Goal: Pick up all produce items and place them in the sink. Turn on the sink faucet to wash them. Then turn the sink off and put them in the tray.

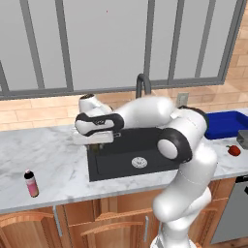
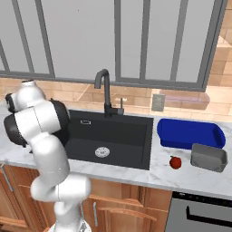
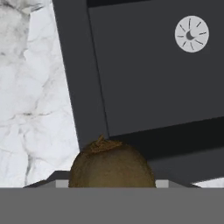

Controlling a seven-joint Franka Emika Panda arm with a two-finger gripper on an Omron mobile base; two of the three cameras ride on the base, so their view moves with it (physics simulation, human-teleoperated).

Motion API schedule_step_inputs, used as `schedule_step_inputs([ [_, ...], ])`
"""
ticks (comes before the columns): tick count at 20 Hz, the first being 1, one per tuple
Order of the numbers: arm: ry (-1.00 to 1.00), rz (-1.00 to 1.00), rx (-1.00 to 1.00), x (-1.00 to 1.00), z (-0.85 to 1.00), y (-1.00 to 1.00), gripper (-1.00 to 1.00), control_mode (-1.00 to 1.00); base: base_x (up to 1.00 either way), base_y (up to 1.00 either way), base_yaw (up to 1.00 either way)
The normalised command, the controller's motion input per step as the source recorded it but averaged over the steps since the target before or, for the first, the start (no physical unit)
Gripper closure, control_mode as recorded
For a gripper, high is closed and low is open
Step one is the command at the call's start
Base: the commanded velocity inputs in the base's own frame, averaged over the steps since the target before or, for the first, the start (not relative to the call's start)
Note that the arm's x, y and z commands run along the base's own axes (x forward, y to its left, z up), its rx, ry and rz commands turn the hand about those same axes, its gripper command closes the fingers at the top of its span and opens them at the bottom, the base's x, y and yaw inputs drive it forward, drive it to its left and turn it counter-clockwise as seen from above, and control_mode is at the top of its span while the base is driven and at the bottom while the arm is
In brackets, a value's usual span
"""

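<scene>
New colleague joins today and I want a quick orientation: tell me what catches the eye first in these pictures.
The white arm dominates, bent over the left edge of the black sink with a brownish kiwi-like fruit close before the hand camera, seemingly between the jaws. The sink's silver drain stands out on its dark floor. To the right, a bright-blue tray sits on the marble counter, with a small red fruit lying just in front.

Brownish-olive ball [image 3: 112, 164] hangs over sink [image 1: 104, 164] left rim, red ball [image 2: 176, 162] on counter just below blue tray [image 2: 190, 133], black gooseneck faucet [image 2: 105, 90] upright behind basin.
</scene>
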Motion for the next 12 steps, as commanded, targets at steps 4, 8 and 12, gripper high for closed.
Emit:
schedule_step_inputs([
  [4,0.04,-0.10,0.00,0.06,0.00,-0.83,1.00,-1.00,0.00,0.00,0.00],
  [8,0.03,-0.06,0.00,0.07,0.00,-0.65,1.00,-1.00,0.00,0.00,0.00],
  [12,0.00,-0.03,0.00,0.21,-0.01,-0.45,1.00,-1.00,0.00,0.00,0.00],
])
